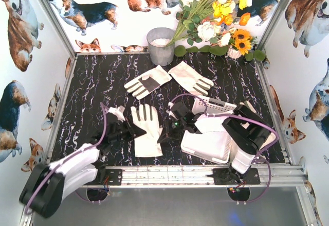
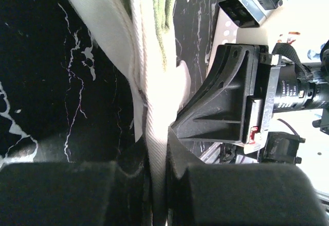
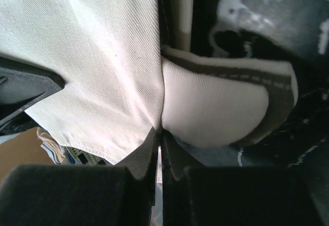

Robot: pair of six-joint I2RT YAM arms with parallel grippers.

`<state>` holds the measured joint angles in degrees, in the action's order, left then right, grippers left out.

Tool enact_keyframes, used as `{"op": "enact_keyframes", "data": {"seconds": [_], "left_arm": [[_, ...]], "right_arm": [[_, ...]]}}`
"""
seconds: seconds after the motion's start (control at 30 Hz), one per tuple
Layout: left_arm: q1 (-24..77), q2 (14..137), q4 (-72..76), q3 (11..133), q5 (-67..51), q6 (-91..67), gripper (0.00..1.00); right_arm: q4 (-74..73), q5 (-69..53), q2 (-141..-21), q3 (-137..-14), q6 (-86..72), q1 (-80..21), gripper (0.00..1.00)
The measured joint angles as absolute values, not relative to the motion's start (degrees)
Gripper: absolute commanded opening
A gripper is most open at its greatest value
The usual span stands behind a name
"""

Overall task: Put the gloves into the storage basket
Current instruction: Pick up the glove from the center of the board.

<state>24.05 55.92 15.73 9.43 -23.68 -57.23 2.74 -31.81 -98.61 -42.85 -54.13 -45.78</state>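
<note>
Left gripper (image 2: 158, 156), closest to its wrist camera: pressed together on a fold of the centre glove (image 2: 154, 71), fingertips partly cut off by the lower frame edge. Right gripper (image 3: 158, 141): likewise pinching cream fabric of the same glove, from the opposite edge. Beside it, a rounded glove part (image 3: 221, 102) trimmed in grey-brown, owner unclear.

From above: centre glove flat on the black marbled counter (image 1: 92, 82), plain side up, between left gripper and right gripper.

Gloves in full view, counted: three. These are the centre glove, a patched glove (image 1: 148, 81) and a plain glove (image 1: 190, 77), the last two side by side farther back, apart from the storage basket (image 1: 218, 104).

White scrap (image 1: 117, 113) beside the left gripper and cream fabric (image 1: 259, 114) under the right arm: too hidden to identify.

Storage basket: one, at right, crossed by the right arm, contents hard to make out.

At rear: one grey bucket (image 1: 161, 46), one bunch of flowers (image 1: 216, 10).
</note>
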Motion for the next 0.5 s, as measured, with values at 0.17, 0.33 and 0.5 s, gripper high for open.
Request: {"op": "enact_keyframes", "data": {"seconds": [0.17, 0.33, 0.5], "left_arm": [[24.0, 43.9, 2.5, 12.6, -18.8, -55.3, 0.00], [24.0, 38.7, -5.0, 16.2, -16.3, -55.3, 0.00], [24.0, 39.7, -9.2, 22.4, -18.0, -54.8, 0.00]], "right_arm": [[-0.2, -31.1, -93.8, -44.2, -52.3, -45.8, 0.55], [-8.2, -29.6, -84.3, -45.1, -47.9, -45.4, 0.79], [-13.7, -30.4, -75.2, -46.3, -43.6, -42.2, 0.90]]}}
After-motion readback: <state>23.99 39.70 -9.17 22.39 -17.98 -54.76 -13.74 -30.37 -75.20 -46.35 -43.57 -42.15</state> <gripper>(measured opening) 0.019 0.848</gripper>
